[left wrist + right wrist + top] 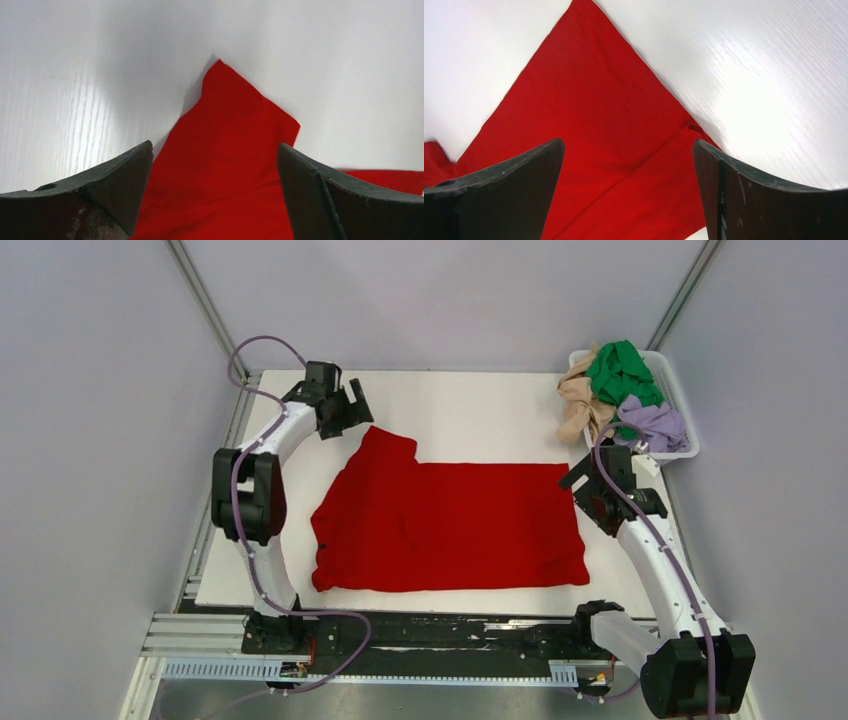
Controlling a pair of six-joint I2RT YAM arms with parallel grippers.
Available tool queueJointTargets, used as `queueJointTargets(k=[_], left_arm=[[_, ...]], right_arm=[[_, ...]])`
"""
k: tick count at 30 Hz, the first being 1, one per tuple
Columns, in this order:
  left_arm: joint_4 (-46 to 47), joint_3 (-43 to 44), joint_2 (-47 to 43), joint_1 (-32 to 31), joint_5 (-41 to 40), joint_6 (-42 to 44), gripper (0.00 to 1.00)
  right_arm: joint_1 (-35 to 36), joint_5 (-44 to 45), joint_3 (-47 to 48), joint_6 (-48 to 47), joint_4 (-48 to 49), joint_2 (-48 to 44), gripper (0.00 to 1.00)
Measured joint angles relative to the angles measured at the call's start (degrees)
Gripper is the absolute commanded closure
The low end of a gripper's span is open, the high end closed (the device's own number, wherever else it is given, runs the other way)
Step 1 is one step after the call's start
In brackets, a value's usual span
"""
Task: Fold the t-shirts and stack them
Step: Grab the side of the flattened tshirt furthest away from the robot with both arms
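The red t-shirt [445, 522] lies spread flat on the white table, with one sleeve pointing to the far left. My left gripper [350, 412] is open just above that sleeve [225, 150], its jaws wide apart and holding nothing. My right gripper [585, 478] is open over the shirt's far right corner [589, 125], also empty. The green t-shirt [622, 370], the beige-tan t-shirt [580, 405] and the lavender t-shirt [655, 425] lie crumpled in the white basket [686, 430] at the far right.
The white table board [480, 405] ends at a metal rail [400, 635] at the near edge. Grey walls close in on both sides and at the back. The basket stands against the right wall, just beyond my right arm.
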Motion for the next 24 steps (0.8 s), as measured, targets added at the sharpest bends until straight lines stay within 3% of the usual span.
queueJointTargets(k=[9, 19, 24], left_arm=[[-2.84, 15.54, 20.87, -0.07, 2.95, 1.16, 0.0], [-4.39, 25.38, 26.97, -0.96, 4.44, 0.59, 0.01], [-5.35, 26.86, 27.82, -2.01, 3.69, 1.05, 0.07]], right_arm=[[0.0, 1.31, -1.49, -1.88, 4.83, 1.53, 0.0], [0.0, 2.45, -3.58, -3.19, 6.23, 1.53, 0.0], [-0.02, 2.89, -3.63, -3.43, 6.45, 1.46, 0.0]])
